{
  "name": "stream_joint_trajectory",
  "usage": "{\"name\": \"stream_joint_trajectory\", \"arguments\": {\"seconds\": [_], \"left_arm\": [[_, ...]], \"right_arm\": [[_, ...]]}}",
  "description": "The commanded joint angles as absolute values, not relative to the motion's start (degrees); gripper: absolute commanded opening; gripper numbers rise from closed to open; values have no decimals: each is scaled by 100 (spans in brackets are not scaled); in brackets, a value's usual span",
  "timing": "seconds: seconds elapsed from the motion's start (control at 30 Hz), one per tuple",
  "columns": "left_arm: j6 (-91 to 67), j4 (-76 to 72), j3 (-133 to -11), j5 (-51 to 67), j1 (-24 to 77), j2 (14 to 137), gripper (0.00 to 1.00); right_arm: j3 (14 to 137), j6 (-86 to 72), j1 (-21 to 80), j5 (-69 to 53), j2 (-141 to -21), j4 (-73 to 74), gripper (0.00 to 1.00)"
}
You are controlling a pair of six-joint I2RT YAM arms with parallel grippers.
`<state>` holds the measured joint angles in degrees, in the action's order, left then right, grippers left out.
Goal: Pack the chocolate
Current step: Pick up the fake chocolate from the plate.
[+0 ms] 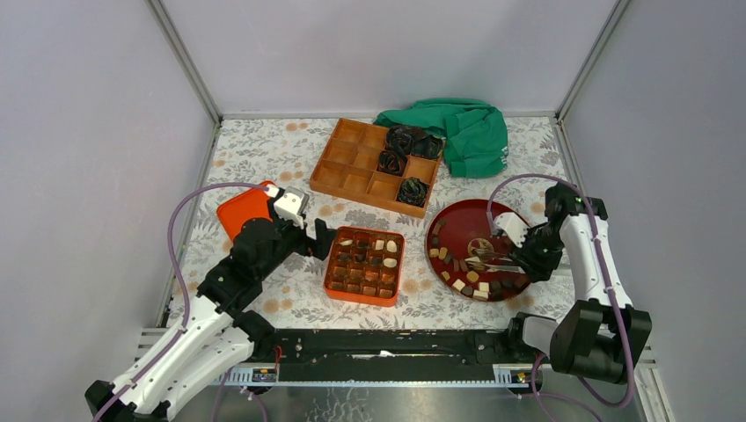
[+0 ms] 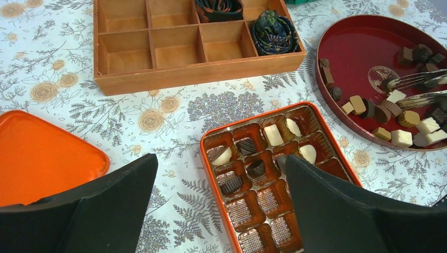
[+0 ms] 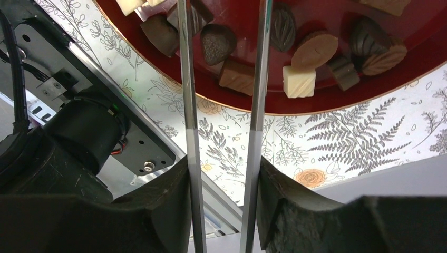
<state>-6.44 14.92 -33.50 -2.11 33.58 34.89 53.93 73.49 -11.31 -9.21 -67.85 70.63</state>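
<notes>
Chocolate pieces (image 1: 475, 281) in dark, tan and white lie along the near side of a round red plate (image 1: 453, 215). A few more pieces (image 2: 273, 134) sit in the far cells of the orange tray box (image 1: 327, 280); its near cells hold only empty liners. My right gripper (image 3: 222, 163) is shut on metal tongs (image 3: 184, 79), whose two arms reach over the plate's pieces (image 3: 299, 81). The tong tips (image 2: 400, 89) stand apart, and whether they hold a piece is unclear. My left gripper (image 2: 220, 158) hangs open by the tray box's far-left corner, holding nothing.
An orange lid (image 1: 242, 209) lies left of the tray box. A wooden divided box (image 1: 352, 163) stands behind it, with black rosette bundles (image 1: 405, 145) in its right cells. A green cloth (image 1: 471, 132) is bunched at the back right. Walls enclose the table.
</notes>
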Motion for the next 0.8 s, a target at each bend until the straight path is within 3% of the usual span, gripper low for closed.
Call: {"name": "stream_joint_trajectory", "arguments": {"seconds": [0.0, 0.2, 0.43, 0.77], "left_arm": [[-524, 1168, -3380, -73, 3274, 3519, 99], [-545, 1152, -3377, -27, 3228, 3560, 99], [-571, 1144, -3379, -26, 3182, 3603, 99], [-669, 1104, -3354, 105, 3146, 3656, 99]], "right_arm": [[5616, 7548, -1151, -1253, -6908, 7140, 47], [5597, 7546, -1151, -1104, -6941, 7042, 37], [6034, 7258, -1151, -1074, -6746, 7145, 6], [6974, 7083, -1132, -2703, -6698, 7698, 0]]}}
